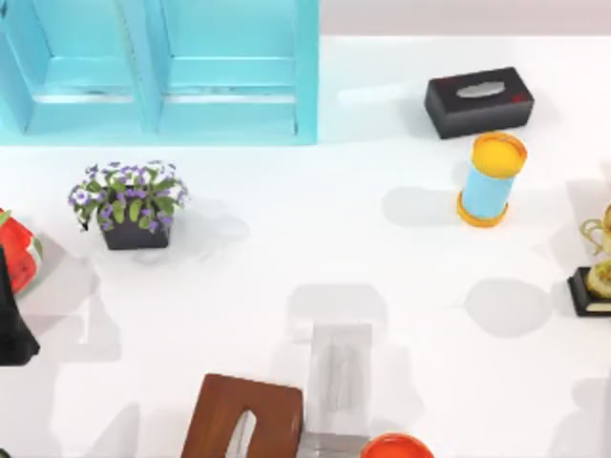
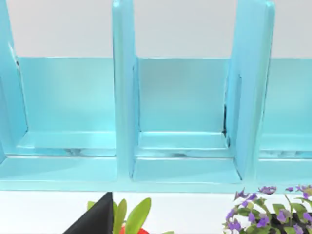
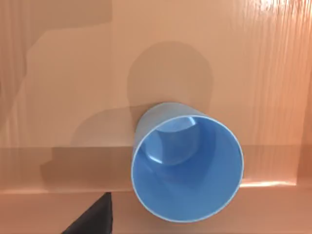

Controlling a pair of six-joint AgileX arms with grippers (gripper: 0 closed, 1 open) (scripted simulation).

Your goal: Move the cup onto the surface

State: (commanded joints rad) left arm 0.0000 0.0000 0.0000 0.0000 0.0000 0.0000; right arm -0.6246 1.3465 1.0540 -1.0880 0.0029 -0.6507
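blue cup (image 3: 187, 168) stands upright on a brown wooden board (image 3: 58, 97), as the right wrist view looks down into its open mouth; its inside is blue as well, and its shadow falls on the board just behind it. a dark wedge (image 3: 92, 217) pokes into that picture near the cup, apart from it, too little of it showing to tell whether the right pincer is wide or narrow.

from above, the white tabletop (image 1: 286, 239) carries a turquoise cabinet (image 1: 158, 72) at its far left. taking that cabinet as the mark: a potted plant with purple flowers (image 1: 129, 205) sits just in front of it, a black tissue box (image 1: 477, 100) lies well off to its right, and a light-blue cylinder with a yellow top (image 1: 490, 179) stands just in front of that box. a brown wooden block (image 1: 243, 417) sits at the near edge, well in front of the cabinet.

the left wrist view faces the cabinet's open compartments (image 2: 183, 112), with purple flowers (image 2: 273, 212) below them. a dark wedge (image 2: 95, 217) shows there too, and i cannot tell the left pincer's state either.
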